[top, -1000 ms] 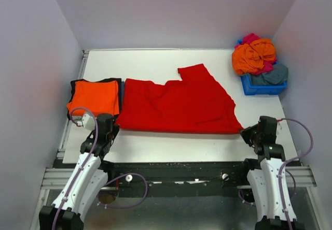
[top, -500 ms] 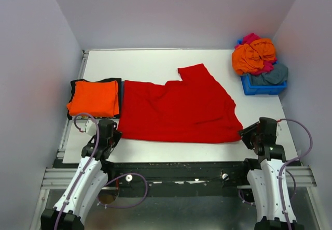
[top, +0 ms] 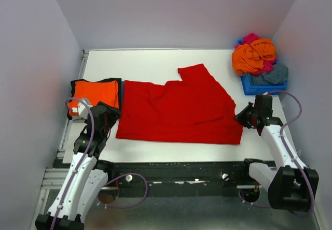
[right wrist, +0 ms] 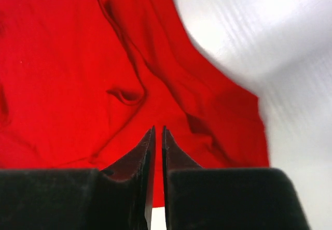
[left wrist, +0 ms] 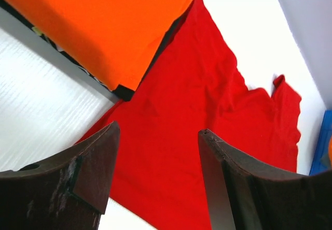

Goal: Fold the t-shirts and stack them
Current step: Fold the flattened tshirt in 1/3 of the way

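The red t-shirt [top: 176, 108] lies spread flat mid-table, one sleeve pointing toward the back. My left gripper [top: 107, 117] hovers open over its near-left corner; in the left wrist view the jaws [left wrist: 158, 131] stand wide apart with only red cloth [left wrist: 207, 111] beneath them. My right gripper [top: 243, 117] is at the shirt's right edge, shut, with just a thin slit between its fingers [right wrist: 158, 129] and nothing in it, above wrinkled red cloth [right wrist: 78, 74]. A folded orange t-shirt [top: 95, 94] rests on a black one [top: 120, 92] at the left.
A blue bin [top: 262, 89] at the back right holds crumpled orange [top: 251, 56], magenta [top: 250, 37] and grey-blue [top: 275, 74] shirts. The white table [top: 155, 64] is walled at the back and both sides. The orange stack [left wrist: 104, 23] sits close to my left fingers.
Both grippers let go of the red shirt's near corners and moved away from the table's front edge. The left now stands open, the right has closed again. The shirt's near hem lies flat.
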